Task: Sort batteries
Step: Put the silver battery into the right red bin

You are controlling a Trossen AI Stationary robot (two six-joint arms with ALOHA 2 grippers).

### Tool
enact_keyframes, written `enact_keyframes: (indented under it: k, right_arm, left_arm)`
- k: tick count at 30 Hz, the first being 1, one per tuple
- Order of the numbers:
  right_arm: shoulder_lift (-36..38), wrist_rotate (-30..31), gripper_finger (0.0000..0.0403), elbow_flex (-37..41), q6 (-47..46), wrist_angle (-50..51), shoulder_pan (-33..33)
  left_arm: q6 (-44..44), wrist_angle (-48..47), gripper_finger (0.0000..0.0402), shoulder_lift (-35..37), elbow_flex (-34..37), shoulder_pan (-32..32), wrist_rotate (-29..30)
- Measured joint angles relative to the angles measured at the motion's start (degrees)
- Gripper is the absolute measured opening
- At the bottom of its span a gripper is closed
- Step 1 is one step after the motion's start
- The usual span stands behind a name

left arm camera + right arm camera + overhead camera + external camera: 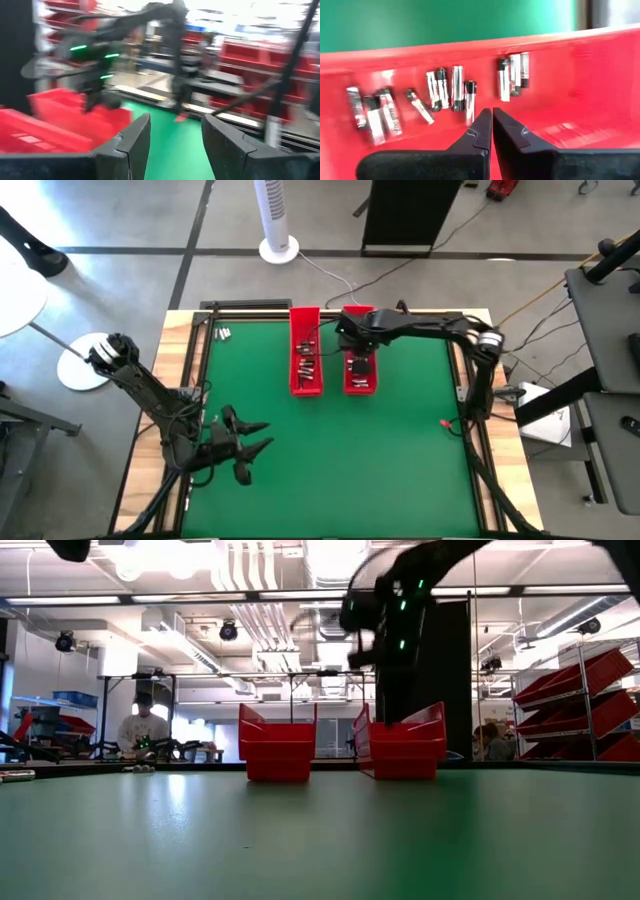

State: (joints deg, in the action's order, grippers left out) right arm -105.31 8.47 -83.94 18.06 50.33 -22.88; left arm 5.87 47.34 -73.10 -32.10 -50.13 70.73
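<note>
While poised above the batteries (451, 89) — right gripper (492, 116) pressed together, empty.

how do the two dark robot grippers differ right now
The left gripper waits high over the bare green mat near the table's front-left, while the right gripper reaches over the right-hand red plastic tray of small silvery batteries. The left's fingers stand apart with a clear gap; the right's are pressed shut. Both are dark, two-fingered, and hold nothing.
</note>
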Motion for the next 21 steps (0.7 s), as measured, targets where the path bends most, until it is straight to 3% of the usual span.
enact_keyframes:
  k: [4, 8, 12, 15, 17, 21]
  right_arm:
    - [6.71, 4.86, 0.0009, 0.47, -3.85, 1.18, 6.14]
    - [13.98, 8.01, 0.0009, 2.55, -9.03, -0.49, 16.53]
    - [20.30, 8.42, 0.0009, 8.91, -14.56, -8.85, 28.64]
    - [23.58, 9.78, 0.0009, 15.88, -19.42, -20.45, 37.44]
    - [24.63, 11.02, 0.0011, 20.82, -21.27, -29.76, 42.42]
    - [23.99, 11.54, 0.0013, 29.61, -21.00, -47.76, 49.63]
  left_arm:
    - [-2.71, 0.09, 0.0157, 0.04, 0.00, 0.00, 6.49]
    - [-0.75, -0.34, 0.0157, -0.04, 0.00, -0.17, 6.61]
    - [3.78, -1.30, 0.0157, 0.51, 0.00, -0.17, 6.77]
    - [8.47, -6.55, 0.0157, 2.17, 0.00, -0.17, 6.58]
    - [14.90, -14.44, 0.0157, 3.93, 0.00, -0.17, 2.78]
    - [31.36, -32.15, 0.0157, 6.60, -0.03, 0.58, -14.99]
